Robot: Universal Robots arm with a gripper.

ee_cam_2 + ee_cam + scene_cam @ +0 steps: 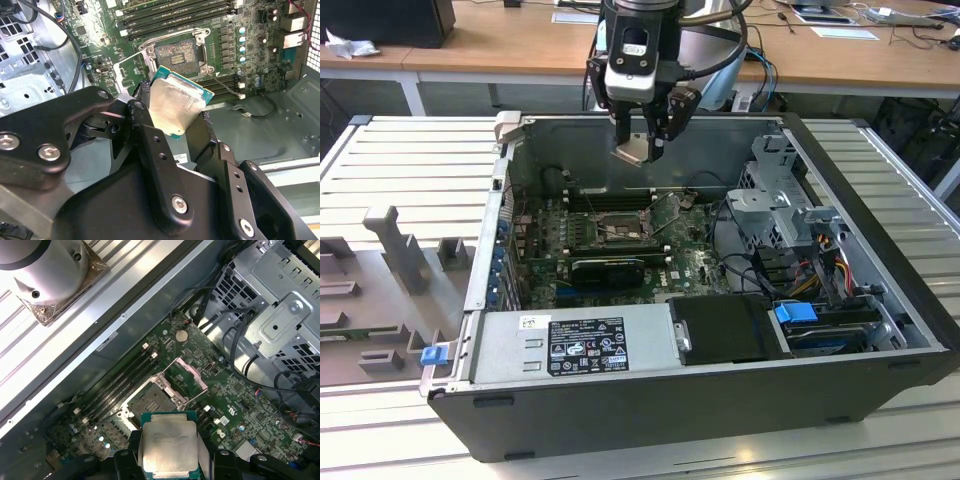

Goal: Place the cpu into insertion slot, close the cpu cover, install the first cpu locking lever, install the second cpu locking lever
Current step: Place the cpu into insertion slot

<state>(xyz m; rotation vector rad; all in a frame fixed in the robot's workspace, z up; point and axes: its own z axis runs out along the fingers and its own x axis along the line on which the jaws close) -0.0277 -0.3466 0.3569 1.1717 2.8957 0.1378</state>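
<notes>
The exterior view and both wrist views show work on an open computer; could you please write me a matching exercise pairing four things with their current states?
Things:
1. cpu
2. insertion slot
3. cpu cover
4. power supply

States:
A. swung open, beside the socket
B. held between the fingers
C. grey metal with a black label
D. bare, nothing seated in it

Pairs: 1-B, 2-D, 3-A, 4-C
</notes>
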